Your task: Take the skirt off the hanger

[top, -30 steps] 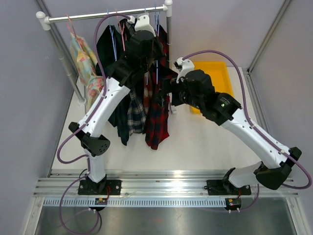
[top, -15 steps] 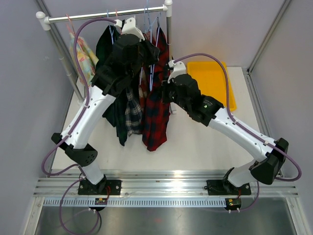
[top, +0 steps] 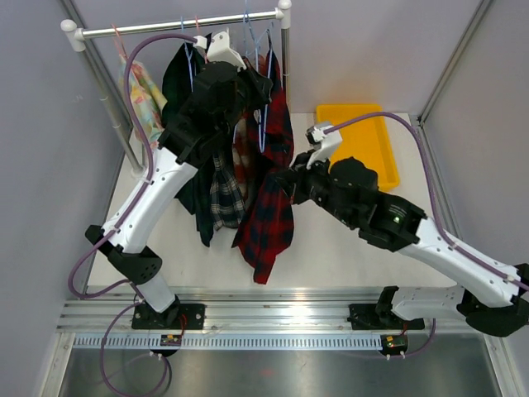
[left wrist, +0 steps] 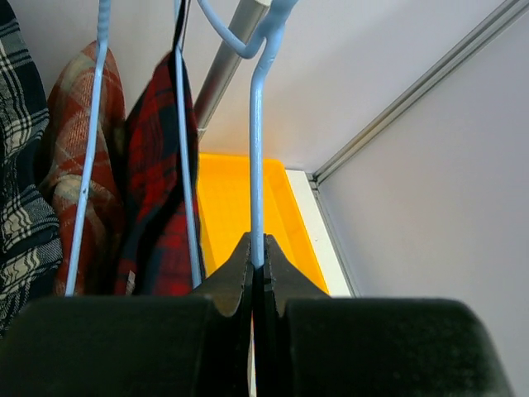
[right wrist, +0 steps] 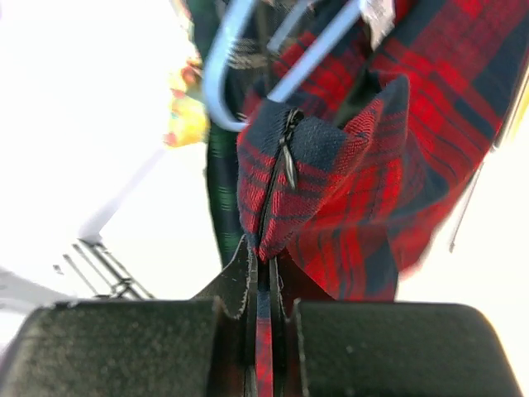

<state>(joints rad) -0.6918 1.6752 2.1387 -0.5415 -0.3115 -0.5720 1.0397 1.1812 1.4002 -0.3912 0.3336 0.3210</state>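
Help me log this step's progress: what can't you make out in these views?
- Top external: the left gripper, shut on the blue hanger, is hidden under its own wrist.
- Left wrist: the gripper body cuts off what that hanger carries.
- Right wrist: the right gripper pinches the red plaid skirt, but the skirt's hanger attachment is blurred.
- Top external: that attachment is too small to tell.

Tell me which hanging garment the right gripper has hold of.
The red-and-navy plaid skirt, rightmost on the rail: the right gripper pinches its zipped edge. The green tartan garment and floral garment hang ungripped.
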